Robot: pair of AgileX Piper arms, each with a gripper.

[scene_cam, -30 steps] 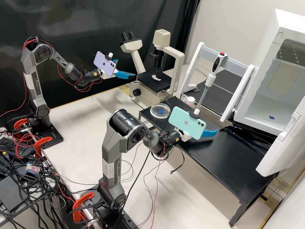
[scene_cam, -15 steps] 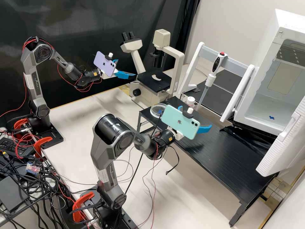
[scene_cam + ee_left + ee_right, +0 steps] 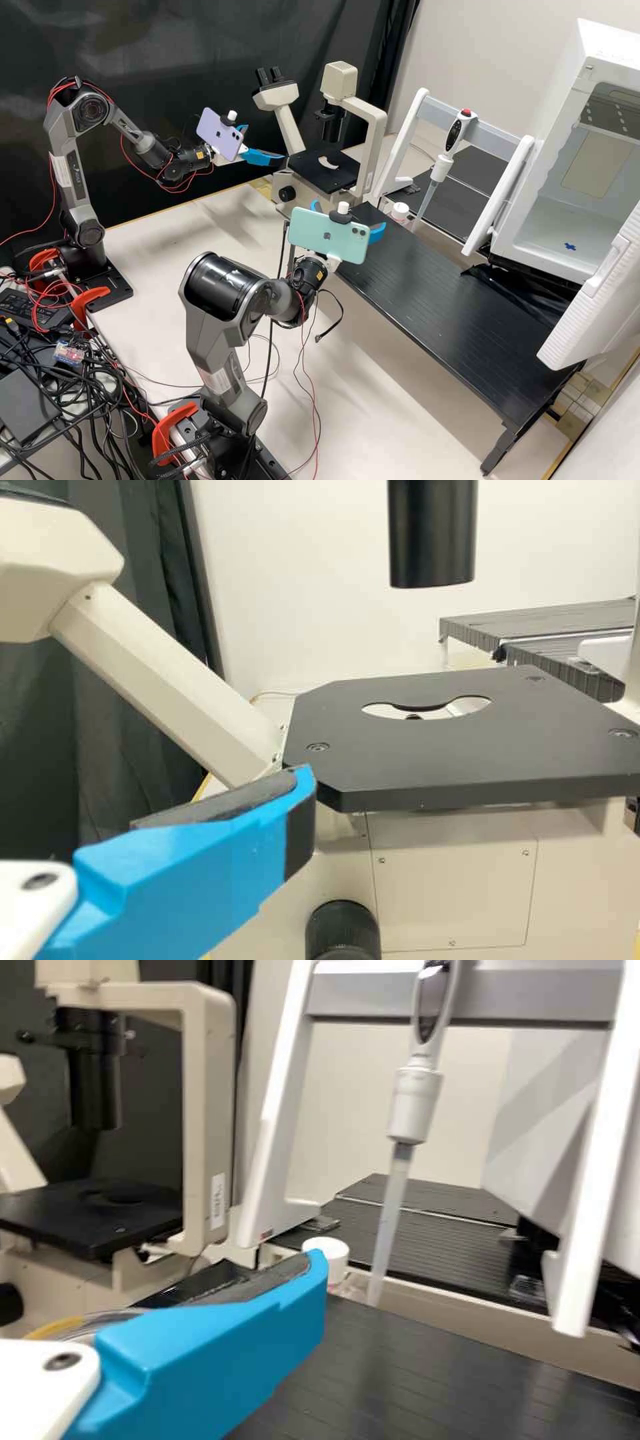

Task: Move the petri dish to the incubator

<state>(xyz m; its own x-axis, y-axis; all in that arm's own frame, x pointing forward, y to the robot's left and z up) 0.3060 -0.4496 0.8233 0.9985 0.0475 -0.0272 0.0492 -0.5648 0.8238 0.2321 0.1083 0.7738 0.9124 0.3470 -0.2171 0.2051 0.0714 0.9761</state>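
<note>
A: ok so where's your right gripper (image 3: 350, 219) at?

B: up by the microscope end of the black rack (image 3: 460, 307), fingers wide apart, nothing between them.

A: and the dish?

B: pretty sure your petri dish (image 3: 105, 1317) is that bit of clear curved rim just behind the blue finger (image 3: 230, 1340) in the right wrist view. so imo you're on the reach, pickup still to do. next you want the fingers level on either side of it, then a gentle close, it's shallow and probably slick.

A: anything farther out?

B: white-capped bottle (image 3: 325, 1252) and pipette (image 3: 390, 1220) near the rack's far edge, so mind those. incubator (image 3: 603, 50) door's (image 3: 590, 307) open, blue cross (image 3: 570, 247) on its floor, likely your drop spot. your left gripper (image 3: 266, 143) is by the microscope (image 3: 376, 133), spread and empty, could sit this out.
</note>
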